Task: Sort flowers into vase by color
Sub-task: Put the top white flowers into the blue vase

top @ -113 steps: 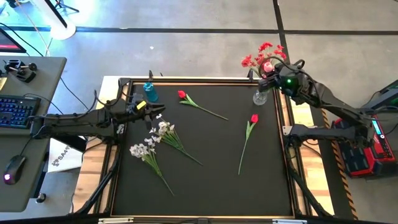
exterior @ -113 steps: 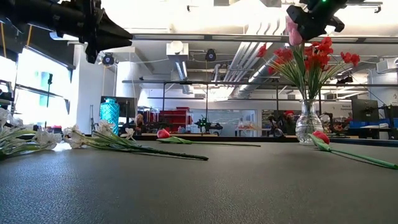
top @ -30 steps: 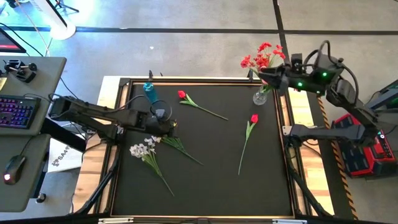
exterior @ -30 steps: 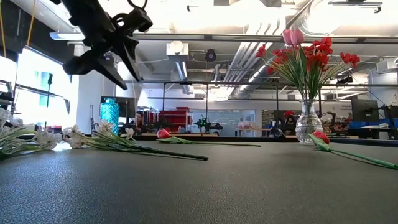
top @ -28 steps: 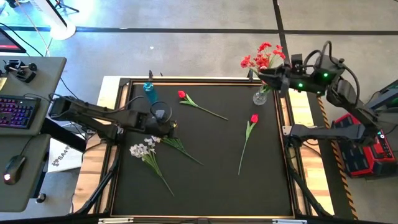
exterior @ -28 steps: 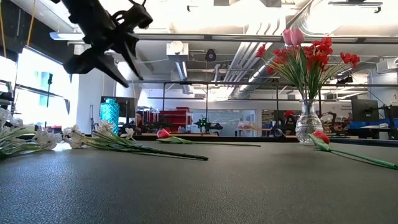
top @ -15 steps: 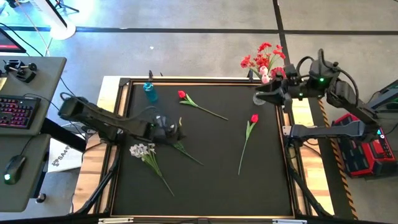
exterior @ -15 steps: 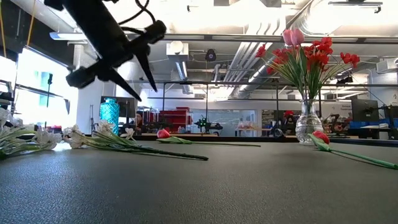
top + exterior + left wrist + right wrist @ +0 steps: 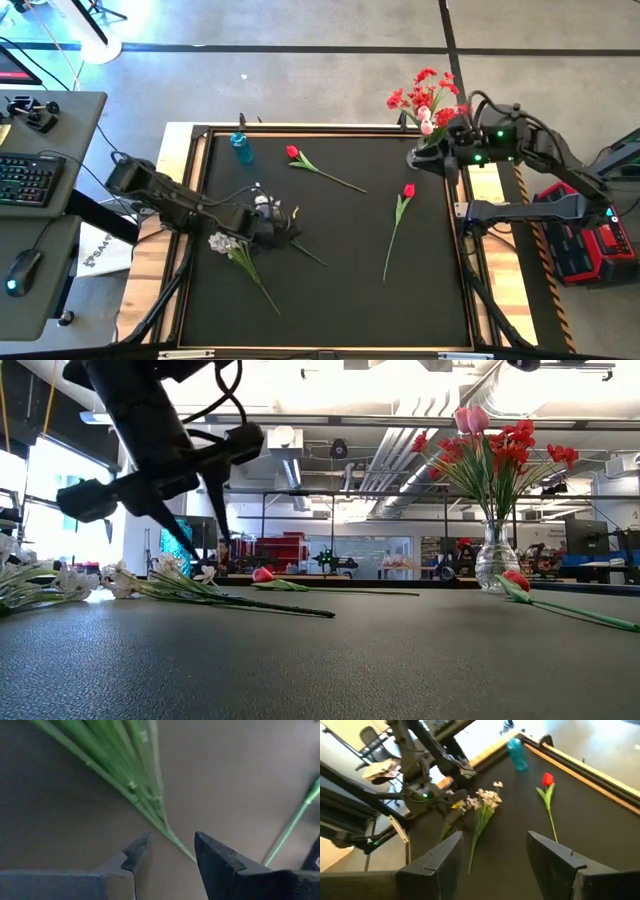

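Two white blossom sprays lie flat on the black mat at the left: one (image 9: 228,241) near the edge, the other (image 9: 264,204) partly under my left gripper (image 9: 288,226). That gripper hangs open, slanting down, just above the second spray's green stems (image 9: 142,785), one finger on each side and clear of them. Two single red buds (image 9: 292,152) (image 9: 408,190) lie on the mat. A glass vase (image 9: 419,157) at the far right holds red sprays and two pink tulips (image 9: 472,418). My right gripper (image 9: 495,845) hovers open beside that vase, with nothing between its fingers.
A teal ribbed vase (image 9: 241,148) stands at the mat's far left corner. A raised wooden rim (image 9: 330,128) frames the mat. A desk with a keyboard (image 9: 25,175) stands off the table's left side.
My left gripper has come down and toward the table's right and near edges, rolling about its own axis, and now hangs low over the white spray's stems. My right gripper has risen beside the glass vase. No flower on the mat has moved.
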`<state>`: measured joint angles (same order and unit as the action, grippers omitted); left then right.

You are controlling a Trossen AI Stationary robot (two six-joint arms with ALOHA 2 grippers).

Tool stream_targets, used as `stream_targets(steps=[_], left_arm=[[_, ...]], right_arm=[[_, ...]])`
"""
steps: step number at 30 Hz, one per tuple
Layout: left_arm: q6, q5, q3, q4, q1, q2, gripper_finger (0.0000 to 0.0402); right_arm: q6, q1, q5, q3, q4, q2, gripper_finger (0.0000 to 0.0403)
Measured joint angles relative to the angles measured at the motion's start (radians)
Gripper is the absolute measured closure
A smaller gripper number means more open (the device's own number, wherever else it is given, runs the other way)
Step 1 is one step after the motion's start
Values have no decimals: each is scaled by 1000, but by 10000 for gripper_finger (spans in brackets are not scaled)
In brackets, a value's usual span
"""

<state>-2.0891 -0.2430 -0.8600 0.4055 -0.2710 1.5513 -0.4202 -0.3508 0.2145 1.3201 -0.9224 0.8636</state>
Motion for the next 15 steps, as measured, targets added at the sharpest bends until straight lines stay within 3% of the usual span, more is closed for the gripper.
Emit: stream_targets(steps=[15], left_arm=[[-30, 43, 0, 126, 8, 1, 270]], right_arm=[[-10, 0, -44, 0, -10, 1, 198]])
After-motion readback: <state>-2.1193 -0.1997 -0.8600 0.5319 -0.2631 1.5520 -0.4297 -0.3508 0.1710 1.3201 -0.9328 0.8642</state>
